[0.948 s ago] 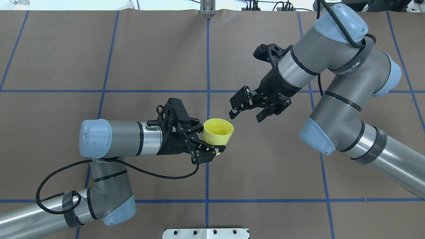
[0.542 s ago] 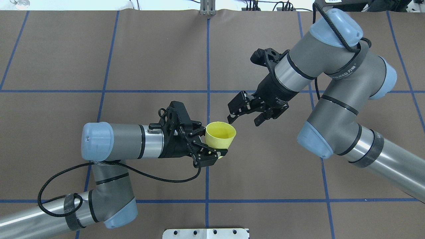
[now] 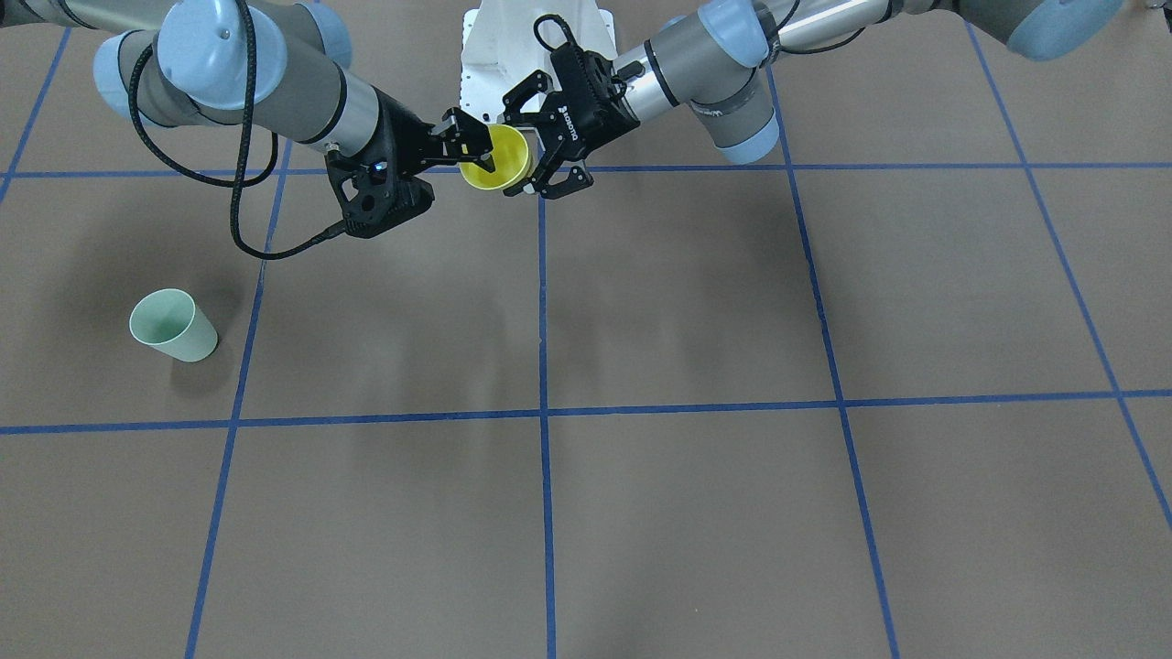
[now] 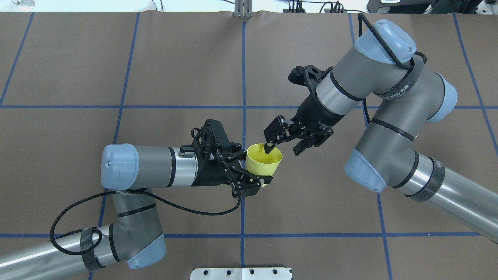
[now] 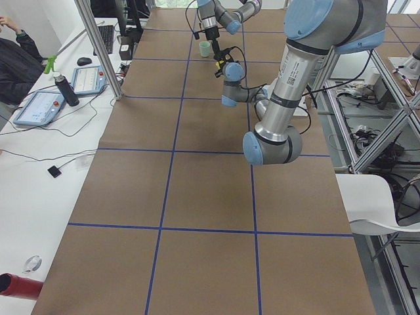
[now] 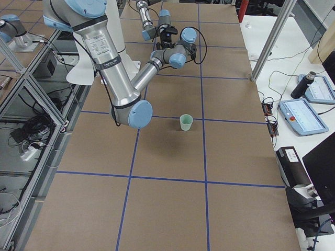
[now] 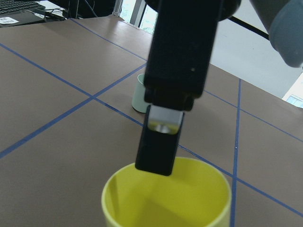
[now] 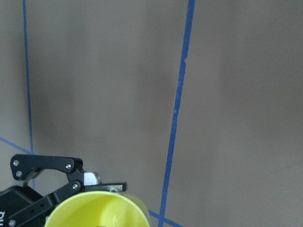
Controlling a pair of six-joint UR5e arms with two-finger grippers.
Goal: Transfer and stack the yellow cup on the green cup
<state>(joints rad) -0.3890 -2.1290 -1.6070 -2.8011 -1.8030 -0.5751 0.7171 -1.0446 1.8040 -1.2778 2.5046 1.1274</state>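
My left gripper [image 4: 255, 165] is shut on the yellow cup [image 4: 265, 160] and holds it tilted in the air over the table's middle. My right gripper [image 4: 283, 148] is open at the cup's rim, one finger inside the cup and the other outside its wall. The left wrist view shows that finger [image 7: 158, 146] dipping into the yellow cup [image 7: 165, 201]. In the front view the yellow cup [image 3: 499, 157] sits between both grippers. The green cup [image 3: 172, 325] stands upright alone on the table on my right side; it is hidden in the overhead view.
The brown mat [image 4: 175, 70] has a blue tape grid. A white base plate [image 4: 241, 273] lies at the near edge. The green cup also shows in the exterior right view [image 6: 186, 122]. An operator's desk with tablets [image 5: 39, 105] runs along the far side.
My right gripper has moved down and left to the yellow cup, and one finger now reaches inside the rim. My left gripper has carried the cup slightly to the right.
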